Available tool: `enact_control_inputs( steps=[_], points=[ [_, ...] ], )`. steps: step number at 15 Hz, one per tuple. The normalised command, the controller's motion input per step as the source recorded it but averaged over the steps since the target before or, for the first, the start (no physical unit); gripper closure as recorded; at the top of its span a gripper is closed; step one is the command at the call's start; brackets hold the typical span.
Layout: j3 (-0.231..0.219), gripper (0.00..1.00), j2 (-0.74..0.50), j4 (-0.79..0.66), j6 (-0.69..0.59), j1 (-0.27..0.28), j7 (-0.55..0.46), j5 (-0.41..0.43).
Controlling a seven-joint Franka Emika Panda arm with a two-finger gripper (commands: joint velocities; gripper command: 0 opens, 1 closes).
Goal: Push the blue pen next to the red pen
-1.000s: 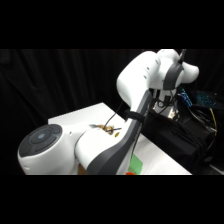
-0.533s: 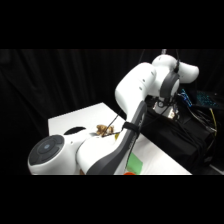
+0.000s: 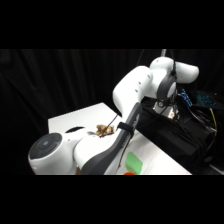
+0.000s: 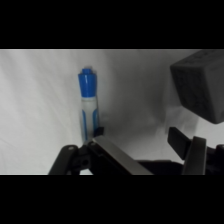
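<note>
Blue pen (image 4: pixel 89 107) lying on white table (image 4: pixel 40 100) w/ gripper (image 4: pixel 145 150) sitting right beside it, claw state can't tell, red pen not showing, push prob still pending.

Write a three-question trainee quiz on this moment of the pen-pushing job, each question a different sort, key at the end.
1. True or false: the red pen shows in the wrist view.
2. Multiple choice: in the wrist view the blue pen lies on
A. a black bowl
B. the white table
C. a green pad
3. Fill in: in the side view, the flat patch on the table near the picture's bottom edge, right of the arm, is coloured ____.

Key: 1 false; 2 B; 3 green.
</note>
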Motion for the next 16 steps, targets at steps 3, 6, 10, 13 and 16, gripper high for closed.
enact_control_inputs(
  steps=[3,6,10,13,16],
  points=[
    [-0.013,0.0,0.07,0.17,-0.04,-0.163,-0.03,0.044],
    [-0.014,0.0,0.08,0.15,-0.02,-0.159,-0.05,0.035],
    [-0.014,0.0,0.06,0.12,-0.01,-0.135,-0.06,0.022],
    [0.008,0.0,-0.15,-0.07,-0.02,-0.055,-0.08,0.004],
    [0.033,0.0,-0.48,-0.4,-0.16,0.025,-0.08,-0.006]
  ],
)
